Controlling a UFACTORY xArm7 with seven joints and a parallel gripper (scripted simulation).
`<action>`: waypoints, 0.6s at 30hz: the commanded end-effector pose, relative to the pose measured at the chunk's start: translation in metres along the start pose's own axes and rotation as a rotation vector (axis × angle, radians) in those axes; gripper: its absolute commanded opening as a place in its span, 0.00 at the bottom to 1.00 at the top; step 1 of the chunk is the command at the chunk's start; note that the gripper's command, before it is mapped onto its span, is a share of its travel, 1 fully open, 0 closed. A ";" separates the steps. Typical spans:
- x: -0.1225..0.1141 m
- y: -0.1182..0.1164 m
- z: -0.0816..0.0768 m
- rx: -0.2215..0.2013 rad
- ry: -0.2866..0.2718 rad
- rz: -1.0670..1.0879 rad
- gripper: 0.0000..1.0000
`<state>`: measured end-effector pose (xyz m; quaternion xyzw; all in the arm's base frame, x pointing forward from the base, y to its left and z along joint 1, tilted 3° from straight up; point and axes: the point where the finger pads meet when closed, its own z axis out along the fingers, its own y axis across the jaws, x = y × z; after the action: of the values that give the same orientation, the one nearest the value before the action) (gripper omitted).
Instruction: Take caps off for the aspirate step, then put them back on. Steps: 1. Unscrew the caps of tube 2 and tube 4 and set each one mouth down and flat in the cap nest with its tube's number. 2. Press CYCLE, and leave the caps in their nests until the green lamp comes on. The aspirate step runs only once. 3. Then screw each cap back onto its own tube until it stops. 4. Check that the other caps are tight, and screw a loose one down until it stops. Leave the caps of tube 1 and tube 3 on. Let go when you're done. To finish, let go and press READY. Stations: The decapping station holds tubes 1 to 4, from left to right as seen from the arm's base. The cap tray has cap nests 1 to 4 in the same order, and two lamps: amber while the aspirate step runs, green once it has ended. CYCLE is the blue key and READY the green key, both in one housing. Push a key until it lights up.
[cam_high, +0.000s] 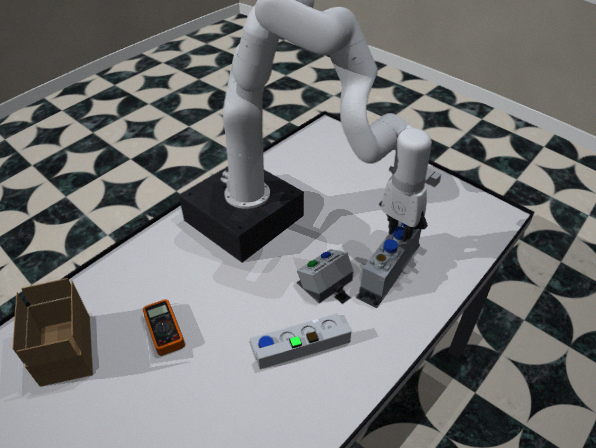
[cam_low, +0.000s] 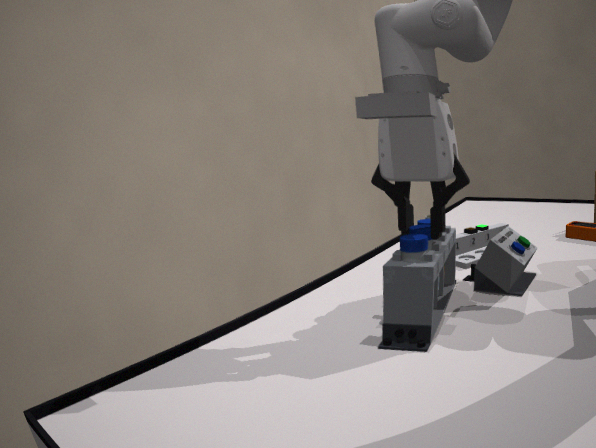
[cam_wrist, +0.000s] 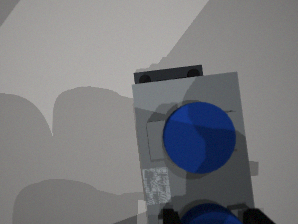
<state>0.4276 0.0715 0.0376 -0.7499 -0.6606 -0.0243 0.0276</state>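
Fingers (cam_low: 403, 212) spread open around a blue cap (cam_low: 419, 229) atop the decapping station (cam_low: 415, 295); risks cross-threading or slipping if twisted off-axis.

My wrist view cuts off the blue cap (cam_wrist: 207, 216) and my fingertips around it at its bottom edge.

White tubular arm (cam_high: 243, 107), black square base (cam_high: 280, 215), white gripper (cam_low: 419, 226) housing, black fingers (cam_low: 403, 207), possibly embossed round logo

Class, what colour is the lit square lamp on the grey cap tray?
Green lamp; the top view shows it best.
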 end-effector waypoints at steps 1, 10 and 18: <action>0.001 0.002 -0.001 -0.008 -0.027 0.189 0.00; 0.001 0.002 -0.001 -0.013 -0.025 0.589 0.00; 0.001 0.002 -0.001 -0.014 -0.025 0.660 0.00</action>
<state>0.4275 0.0720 0.0368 -0.9222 -0.3858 -0.0090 0.0239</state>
